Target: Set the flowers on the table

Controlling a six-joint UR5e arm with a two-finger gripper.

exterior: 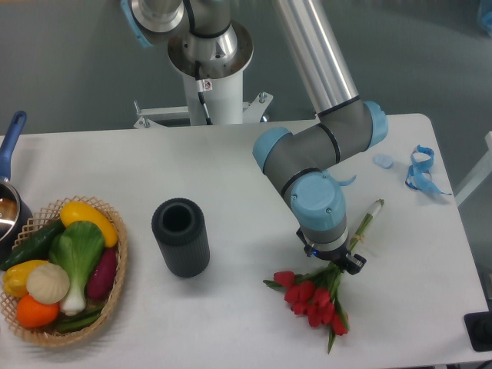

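Camera view: my arm bends low, gripper (336,263) letting go of the flowers (317,297) on the table (231,177) — the basket (117,288) holds vegetables (65,261).
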